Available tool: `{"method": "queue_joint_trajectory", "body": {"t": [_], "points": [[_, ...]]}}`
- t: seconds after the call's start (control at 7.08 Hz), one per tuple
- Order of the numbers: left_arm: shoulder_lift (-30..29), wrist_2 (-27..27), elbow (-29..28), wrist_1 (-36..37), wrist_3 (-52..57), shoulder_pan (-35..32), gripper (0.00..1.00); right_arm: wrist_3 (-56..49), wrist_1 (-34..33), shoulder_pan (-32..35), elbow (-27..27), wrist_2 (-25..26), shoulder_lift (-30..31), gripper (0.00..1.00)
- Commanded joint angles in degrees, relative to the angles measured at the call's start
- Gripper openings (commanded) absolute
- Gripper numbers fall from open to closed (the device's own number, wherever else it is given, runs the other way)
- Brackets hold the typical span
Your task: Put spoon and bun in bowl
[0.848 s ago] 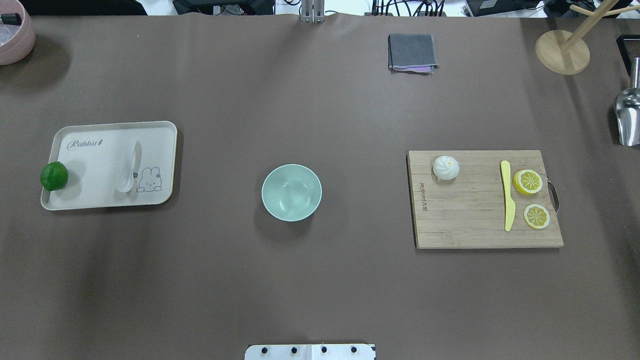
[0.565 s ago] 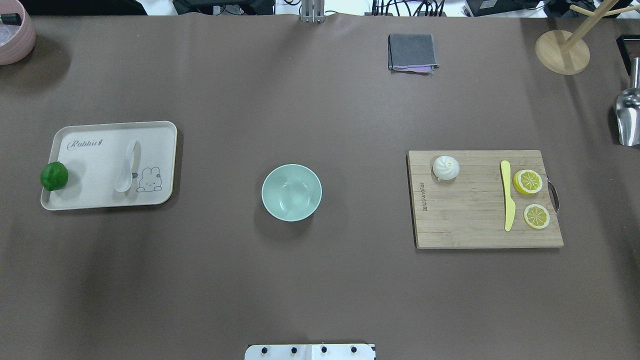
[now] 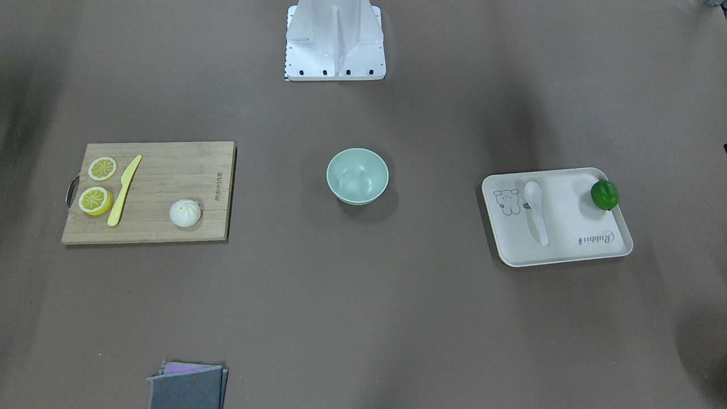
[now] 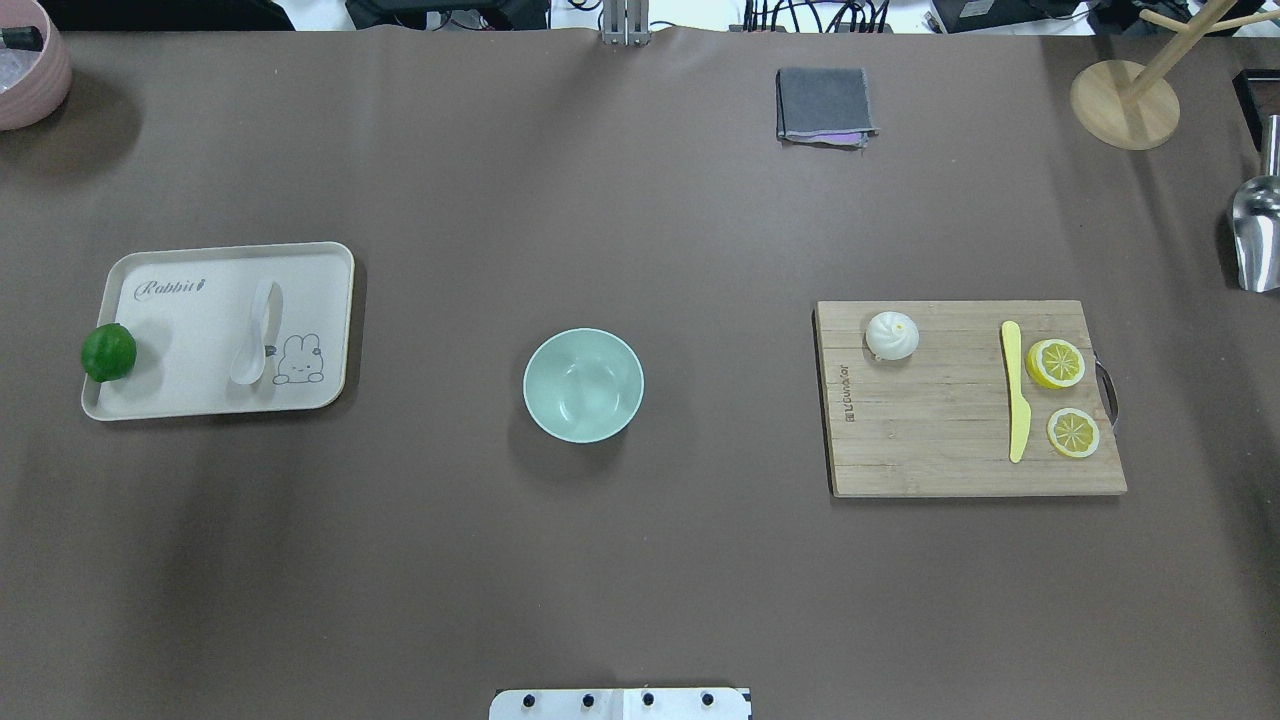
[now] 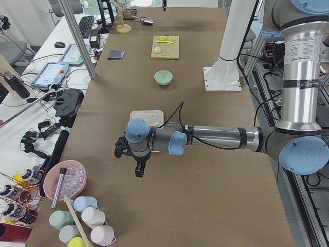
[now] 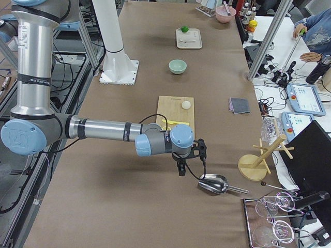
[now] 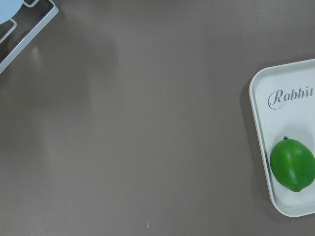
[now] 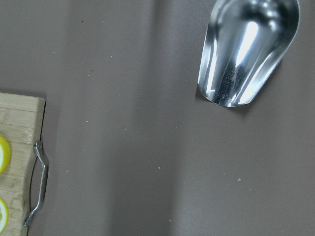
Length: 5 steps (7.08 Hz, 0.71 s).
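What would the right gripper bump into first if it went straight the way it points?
Likely the bare table: the right gripper points straight down, between the cutting board and the metal scoop.

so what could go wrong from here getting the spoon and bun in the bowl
1. The spoon lies flat and glossy on the tray; a grip may slip or nudge the tray, and the lime at its edge could roll.
2. The round bun could roll across the cutting board if pinched off centre.
3. The spoon is nearly as long as the bowl is wide, so it may catch the rim.
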State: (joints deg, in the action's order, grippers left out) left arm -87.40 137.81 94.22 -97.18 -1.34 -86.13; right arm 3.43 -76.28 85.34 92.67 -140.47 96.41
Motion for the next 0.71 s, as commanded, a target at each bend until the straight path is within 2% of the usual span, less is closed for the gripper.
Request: {"method": "queue_joint_trajectory", "body": {"t": [0.0,0.28,0.57], "points": [[-0.5,0.0,0.0,0.0,0.0,0.1,0.98,0.0,0.0,0.0,-0.1,0.0,-0.2,1.00],[-0.4,0.0,0.2,0.1,-0.1,0.2,0.98,0.1,1.5,-0.1,0.1,2.0,-0.2,1.00],[-0.3,0.0,0.2,0.1,-0.3,0.2,0.98,0.2,6.0,-0.2,-0.5,3.1,0.4,1.00]]}}
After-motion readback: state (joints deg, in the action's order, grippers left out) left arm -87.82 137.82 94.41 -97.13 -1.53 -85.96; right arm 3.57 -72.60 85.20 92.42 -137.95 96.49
